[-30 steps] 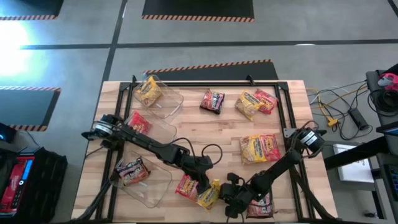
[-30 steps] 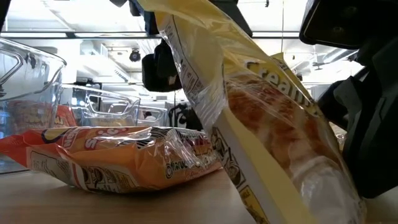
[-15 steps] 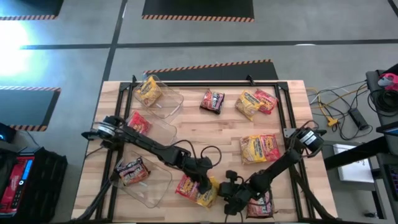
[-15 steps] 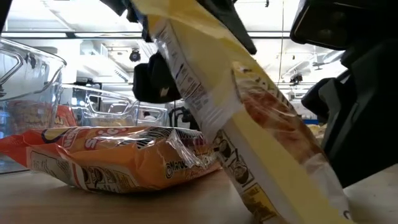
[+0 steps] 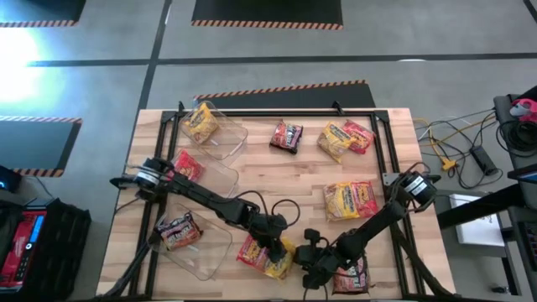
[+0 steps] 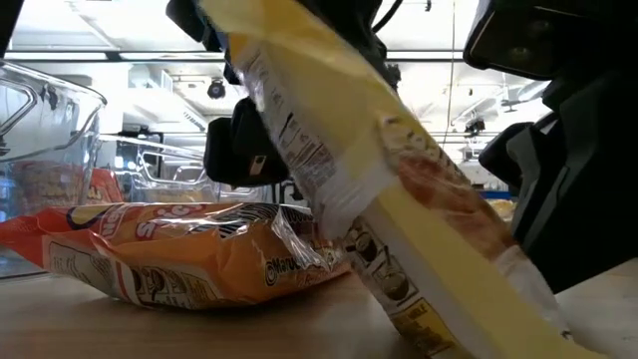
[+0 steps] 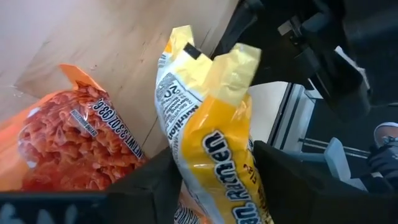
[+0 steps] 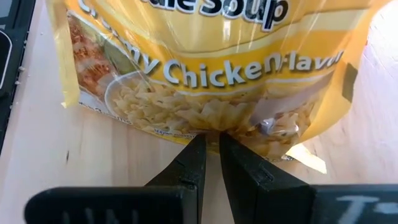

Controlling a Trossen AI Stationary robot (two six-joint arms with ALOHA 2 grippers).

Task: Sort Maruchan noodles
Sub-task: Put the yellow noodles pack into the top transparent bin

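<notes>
**Bottom centre of the table: yellow packet pinched at both ends**

Low in the high view, just right of centre, the yellow packet (image 5: pixel 282 257) sits between both grippers. Left gripper (image 5: pixel 274 245) comes in from the upper left; in the left wrist view its fingers (image 7: pixel 155 180) flank the pkt's sides, closing on it, contact looks made on both sides. Right gripper (image 5: pixel 307 259) comes from the right w/ fingers together, pinching the pkt's lower edge (image 8: pixel 211 134) in the right wrist view.

Orientation: in the low view the yellow packet (image 6: pixel 369 189) stands tilted, long axis running from upper left of frame down to lower right, one end on the table, top seam raised. Front print faces the right wrist cam; back label faces the left side in the low view.

Just left of it an orange packet (image 5: pixel 252 250) lies flat, long axis roughly level across the low view (image 6: pixel 179 254), touching the yellow one.

Containers, left side of the high view, three clear bins:
- upper bin (image 5: pixel 228 141): one yellow pkt (image 5: pixel 201 123)
- middle bin (image 5: pixel 220 174): one red pkt (image 5: pixel 186 166)
- lower bin (image 5: pixel 205 256): one dark pkt (image 5: pixel 177 229)

Loose on the table (image 5: pixel 277 172): dark pkt (image 5: pixel 286 136) upper centre; yellow + red pair (image 5: pixel 344 138) upper right; another yellow + red pair (image 5: pixel 351 200) mid right; one pkt (image 5: pixel 352 277) partly under the right arm, bottom right.
</notes>
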